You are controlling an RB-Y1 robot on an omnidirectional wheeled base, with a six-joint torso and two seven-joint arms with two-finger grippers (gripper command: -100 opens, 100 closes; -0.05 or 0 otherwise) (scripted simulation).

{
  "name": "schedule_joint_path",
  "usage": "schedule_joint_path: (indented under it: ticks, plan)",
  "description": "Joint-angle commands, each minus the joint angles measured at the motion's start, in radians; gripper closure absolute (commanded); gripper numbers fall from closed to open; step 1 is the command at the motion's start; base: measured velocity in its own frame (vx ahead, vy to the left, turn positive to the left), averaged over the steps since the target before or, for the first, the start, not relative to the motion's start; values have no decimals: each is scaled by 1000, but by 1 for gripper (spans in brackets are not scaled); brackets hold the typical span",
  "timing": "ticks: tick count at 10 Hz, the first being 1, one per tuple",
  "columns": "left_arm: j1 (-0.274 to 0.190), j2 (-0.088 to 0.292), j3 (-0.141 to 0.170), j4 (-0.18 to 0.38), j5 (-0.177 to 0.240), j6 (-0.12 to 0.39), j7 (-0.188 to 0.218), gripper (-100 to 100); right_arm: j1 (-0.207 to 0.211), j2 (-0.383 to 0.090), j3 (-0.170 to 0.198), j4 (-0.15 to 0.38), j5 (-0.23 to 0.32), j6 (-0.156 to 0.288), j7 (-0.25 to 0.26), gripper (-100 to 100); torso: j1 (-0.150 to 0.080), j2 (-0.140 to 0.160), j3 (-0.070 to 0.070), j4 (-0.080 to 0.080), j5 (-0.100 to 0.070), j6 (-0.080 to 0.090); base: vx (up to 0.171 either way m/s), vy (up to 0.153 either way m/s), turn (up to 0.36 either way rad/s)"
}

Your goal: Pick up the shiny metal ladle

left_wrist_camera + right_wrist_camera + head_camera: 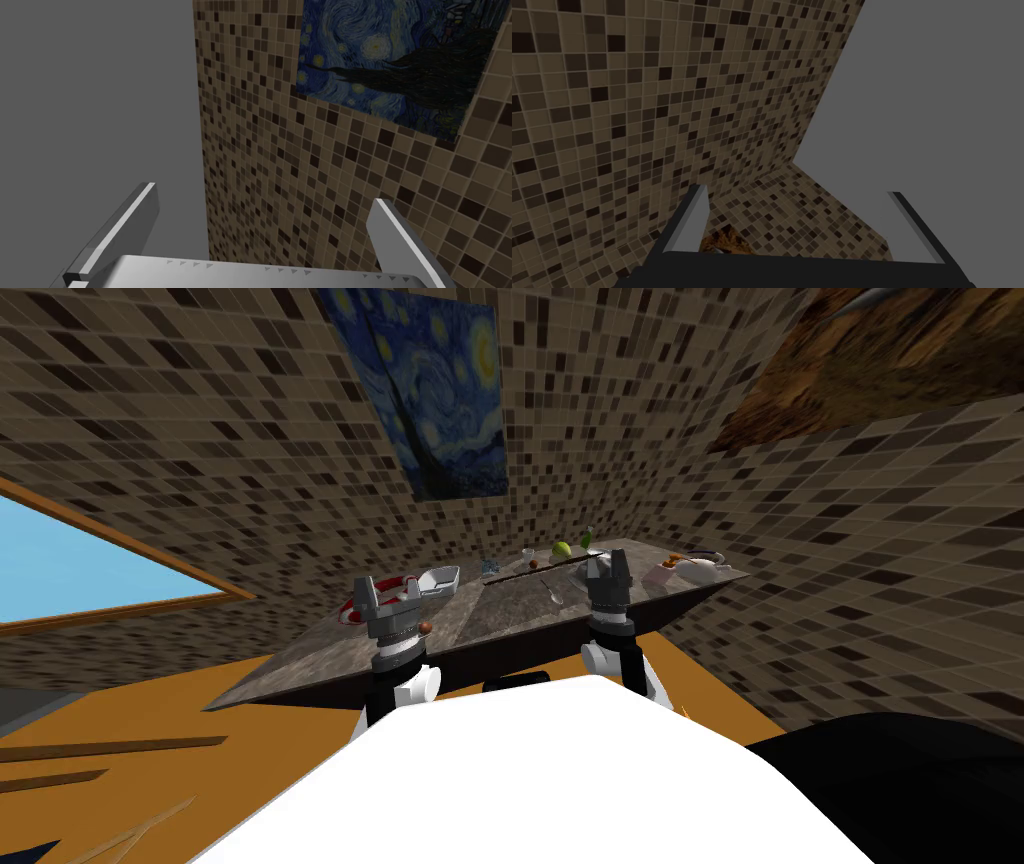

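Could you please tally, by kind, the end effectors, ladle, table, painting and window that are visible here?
end effectors: 2 (left end effector, right end effector, both open)
ladle: 1
table: 1
painting: 2
window: 1
total: 7

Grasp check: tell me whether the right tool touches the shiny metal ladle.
Apart. Right wrist view: the right tool is open and empty. Head view: the shiny metal ladle lies on the grey table.
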Motion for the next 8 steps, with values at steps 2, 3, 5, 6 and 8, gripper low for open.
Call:
schedule_joint_path:
  ticks: [2, 3, 5, 6, 8]
  plan:
    - [0, 0, 0, 0, 0, 0, 0, 0, 0, -56, 23, 7, 7, 1, -12, -100, 0, 3, 2, 1, 0, 0, -91, -10, 85]
    - [0, 0, 0, 0, 0, 0, 0, 0, 0, -89, 37, 13, 11, 2, -21, -100, -1, 7, 4, 1, 0, 0, -143, -17, 117]
    - [0, 0, 0, 0, 0, 0, 0, 0, 3, -153, 71, 28, 22, 7, -45, -100, -2, 10, 6, 2, 0, 0, -166, -27, 150]
    - [0, 0, 0, 0, 0, 0, 0, 0, 3, -171, 71, 28, 22, 7, -45, -100, -2, 12, 7, 3, -1, 0, -148, -17, 69]
    - [0, 0, 0, 0, 0, 0, 0, 0, 5, -218, 90, 39, 28, 10, -62, -100, -2, 10, 6, 2, 0, 0, -120, -13, 104]
